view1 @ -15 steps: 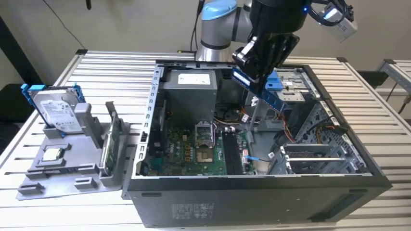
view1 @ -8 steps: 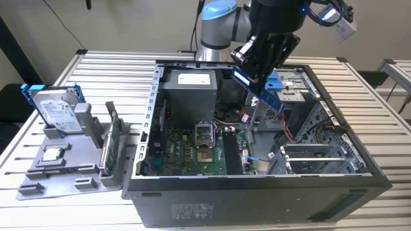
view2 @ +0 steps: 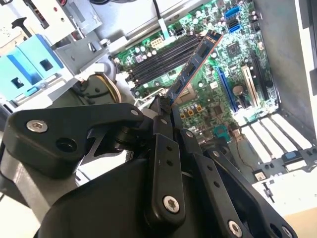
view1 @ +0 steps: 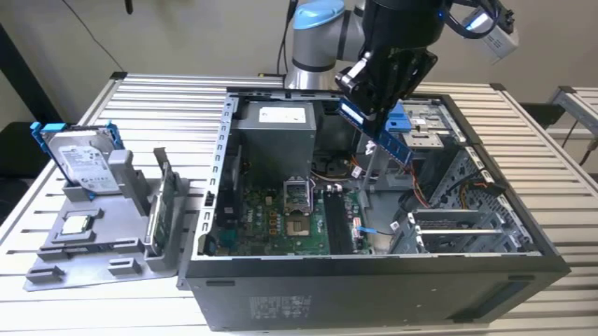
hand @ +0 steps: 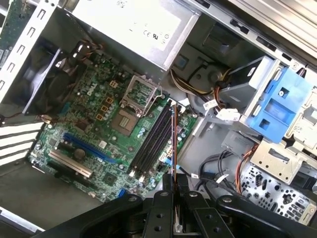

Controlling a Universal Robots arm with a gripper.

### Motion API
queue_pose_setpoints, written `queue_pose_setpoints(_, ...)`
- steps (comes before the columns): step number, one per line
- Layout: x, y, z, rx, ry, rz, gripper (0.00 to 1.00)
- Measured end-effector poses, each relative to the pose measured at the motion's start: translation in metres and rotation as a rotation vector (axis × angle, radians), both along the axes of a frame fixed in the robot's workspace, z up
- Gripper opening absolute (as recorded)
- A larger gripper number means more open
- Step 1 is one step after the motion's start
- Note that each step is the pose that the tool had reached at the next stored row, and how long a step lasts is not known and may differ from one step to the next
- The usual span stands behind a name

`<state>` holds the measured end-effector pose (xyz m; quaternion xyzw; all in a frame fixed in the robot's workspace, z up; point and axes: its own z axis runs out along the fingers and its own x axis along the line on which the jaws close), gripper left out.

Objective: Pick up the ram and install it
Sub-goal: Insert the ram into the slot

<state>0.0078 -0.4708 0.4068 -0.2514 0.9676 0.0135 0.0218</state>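
Note:
My gripper (view1: 371, 103) hangs over the open computer case (view1: 374, 269), shut on the ram (view1: 385, 134). The ram is a long dark stick that slants down out of the fingers, well above the motherboard (view1: 280, 224). In the second wrist view the ram (view2: 195, 62) reaches from the gripper (view2: 166, 105) toward the black memory slots (view2: 163, 57). In the first wrist view the ram (hand: 175, 139) shows edge-on beyond the gripper (hand: 175, 184), at an angle to the memory slots (hand: 152, 140) and not touching them.
A grey fixture (view1: 94, 259) at the exterior view's left holds a hard drive in a blue frame (view1: 82, 162), a green circuit board on edge (view1: 164, 203) and a chip (view1: 75, 224). Inside the case are a power supply (view1: 280, 133), loose cables (hand: 218, 176) and a blue drive bracket (hand: 277, 104).

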Motion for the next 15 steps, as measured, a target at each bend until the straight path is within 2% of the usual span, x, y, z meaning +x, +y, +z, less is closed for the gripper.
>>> queue_pose_setpoints(8,-0.0018,0.0,0.0,0.0,0.0,-0.015,0.15)
queue_pose_setpoints(15,-0.0038,0.0,0.0,0.0,0.0,-0.062,0.15)
